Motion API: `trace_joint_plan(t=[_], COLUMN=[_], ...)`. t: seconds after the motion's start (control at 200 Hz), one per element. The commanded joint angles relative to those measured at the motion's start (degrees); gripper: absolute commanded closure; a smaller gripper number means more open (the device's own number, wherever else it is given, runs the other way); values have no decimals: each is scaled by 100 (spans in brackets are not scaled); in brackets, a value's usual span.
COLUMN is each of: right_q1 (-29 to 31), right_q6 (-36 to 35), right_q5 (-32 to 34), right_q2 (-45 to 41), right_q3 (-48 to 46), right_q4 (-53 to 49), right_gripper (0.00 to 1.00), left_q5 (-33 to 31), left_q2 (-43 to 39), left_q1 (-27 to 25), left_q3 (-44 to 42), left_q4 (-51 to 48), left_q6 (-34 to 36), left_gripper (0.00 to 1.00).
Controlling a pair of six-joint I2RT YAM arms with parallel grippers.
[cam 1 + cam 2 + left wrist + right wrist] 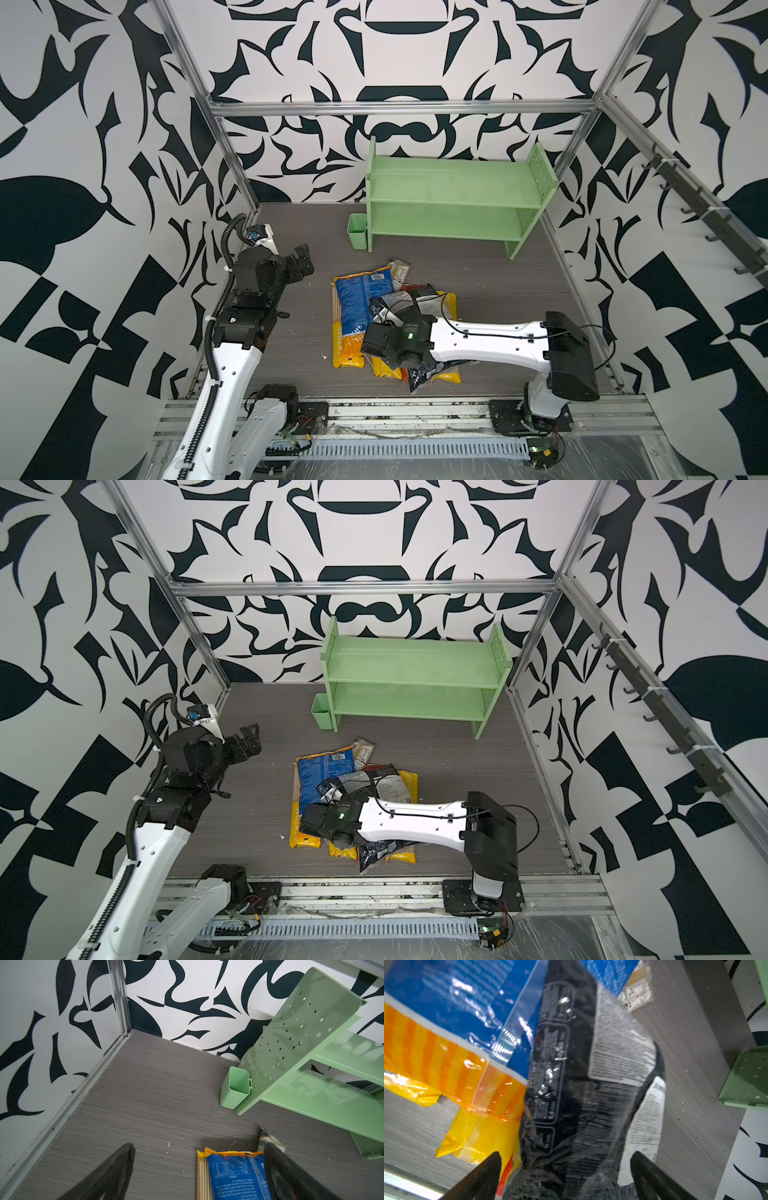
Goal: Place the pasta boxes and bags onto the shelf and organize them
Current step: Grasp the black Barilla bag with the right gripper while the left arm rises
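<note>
The pasta bags lie in a heap mid-floor in both top views. A wide blue-and-orange bag point(359, 299) point(446, 1001) rests on long yellow packs point(347, 353). A black bag with a white label point(409, 301) point(571, 1088) lies beside it. My right gripper point(566, 1154) is open just over the black bag, one finger on each side of it. Its wrist point(399, 340) hides the fingers from above. My left gripper point(303, 259) point(198, 1145) is open and holds nothing, above bare floor left of the heap. The light green shelf point(453, 195) point(311, 1084) stands at the back with both tiers bare.
A small green cup point(357, 230) point(234, 1088) hangs on the shelf's left side panel. A red pack point(415, 287), a navy-clear pack point(428, 374) and a beige-ended pack point(401, 270) stick out of the heap. Metal frame rails point(582, 299) border the grey floor.
</note>
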Motion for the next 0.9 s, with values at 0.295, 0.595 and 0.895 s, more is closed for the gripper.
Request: trace_joint_plan(t=[0.295, 0.595, 0.895], right_q1=[-43, -269, -807], right_q6=[728, 1266, 961], right_q5=[733, 968, 927], right_q2=[1004, 1330, 878], right_q3=[480, 441, -220], right_q4=[-819, -1219, -1016], right_gripper=[1, 1, 5], left_q5=[74, 149, 239], left_q2=[33, 15, -2], left_q1=[-2, -5, 0], left_q3=[119, 99, 53], left_q4=[-301, -220, -72], left_q6=[-23, 2, -32], left_gripper=[1, 1, 1])
